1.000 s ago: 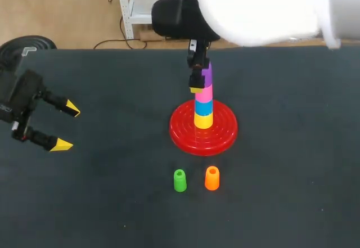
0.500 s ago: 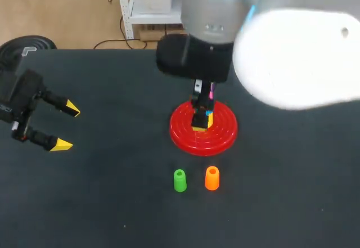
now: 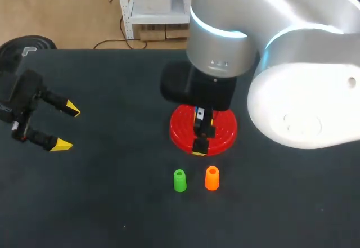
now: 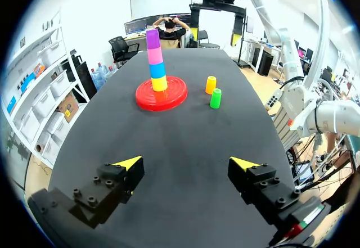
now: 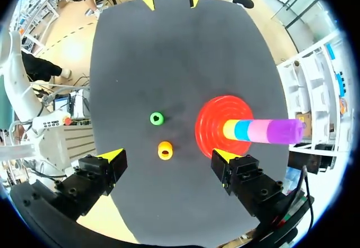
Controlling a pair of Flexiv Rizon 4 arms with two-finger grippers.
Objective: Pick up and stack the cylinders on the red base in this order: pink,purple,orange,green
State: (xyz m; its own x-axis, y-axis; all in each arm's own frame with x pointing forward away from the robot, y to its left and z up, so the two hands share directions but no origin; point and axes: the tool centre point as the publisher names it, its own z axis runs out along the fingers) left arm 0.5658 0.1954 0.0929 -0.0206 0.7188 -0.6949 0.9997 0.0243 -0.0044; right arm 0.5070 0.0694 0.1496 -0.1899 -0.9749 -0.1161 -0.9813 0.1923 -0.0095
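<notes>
— So, what has moved in the last second?

— The right arm (image 3: 298,102). 1 second ago the right gripper (image 3: 203,140) is up at the top of the stack, by the purple cylinder (image 4: 152,39). Now it hangs lower and nearer, over the front rim of the red base (image 3: 179,131), and the arm hides the whole stack in the head view.

— Is it carrying anything?

— No. Its fingers are spread wide with nothing in them. In its wrist view the orange cylinder (image 5: 165,150) stands on the table (image 3: 112,203) below it, between the 2 yellow tips, and the green cylinder (image 5: 157,118) is just ahead of that.

— And the stack?

— 4 pieces stand upright on the base: the yellow cylinder (image 4: 159,83) at the bottom, then the blue cylinder (image 4: 157,70), the pink cylinder (image 4: 154,55), and the purple one on top.

— The left side?

— Unchanged. The left gripper (image 3: 66,127) sits near the table's left edge, well apart from everything, fingers wide and empty. Orange and green have not shifted either. They stand side by side, not touching, just in front of the base.

— Any writing?

— Only a small mark (image 3: 219,63) on the right arm, too small to read.
</notes>
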